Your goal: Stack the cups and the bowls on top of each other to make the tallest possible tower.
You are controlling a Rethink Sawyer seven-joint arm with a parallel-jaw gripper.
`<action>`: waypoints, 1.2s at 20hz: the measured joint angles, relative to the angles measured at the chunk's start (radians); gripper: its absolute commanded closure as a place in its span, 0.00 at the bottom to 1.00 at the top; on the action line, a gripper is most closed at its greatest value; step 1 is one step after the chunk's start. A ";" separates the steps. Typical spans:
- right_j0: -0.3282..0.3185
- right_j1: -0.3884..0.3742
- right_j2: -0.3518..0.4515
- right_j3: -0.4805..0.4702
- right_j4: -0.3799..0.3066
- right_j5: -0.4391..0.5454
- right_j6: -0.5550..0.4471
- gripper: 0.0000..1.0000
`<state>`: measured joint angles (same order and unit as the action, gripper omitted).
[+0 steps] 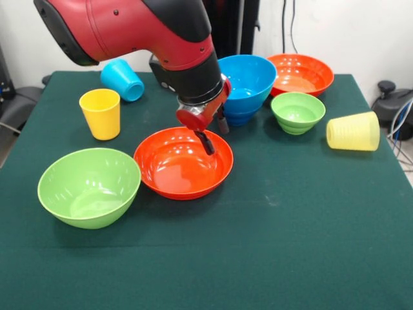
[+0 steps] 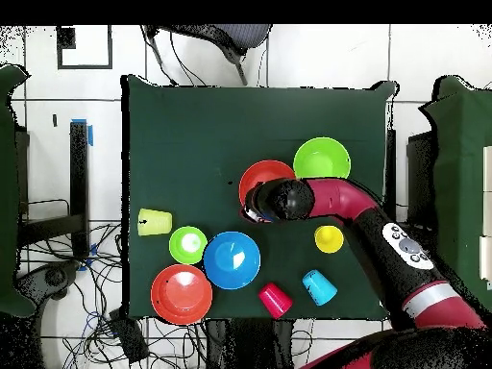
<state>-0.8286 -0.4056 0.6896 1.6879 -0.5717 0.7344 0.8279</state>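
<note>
My gripper is open, low over the far rim of an orange-red bowl at the table's middle, one finger inside the bowl and one outside. The bowl rests on the cloth; it also shows in the overhead view beside the gripper. The big green bowl sits next to it. The big blue bowl stands on the small dark blue bowl, the only stack. The second orange-red bowl and the small green bowl stand close beside it.
The yellow cup stands upright. The light blue cup and the ribbed pale yellow cup lie on their sides. The red cup shows only in the overhead view, near the robot's edge of the green table.
</note>
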 measured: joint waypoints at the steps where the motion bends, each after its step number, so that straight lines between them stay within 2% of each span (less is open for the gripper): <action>1: 0.000 -0.001 -0.003 0.000 0.000 0.000 0.000 0.00; 11: 0.003 -0.003 -0.015 0.000 0.000 -0.004 0.000 0.00; 24: 0.027 -0.001 -0.048 0.000 -0.002 -0.058 0.000 0.00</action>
<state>-0.8015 -0.4070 0.6413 1.6880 -0.5734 0.6767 0.8279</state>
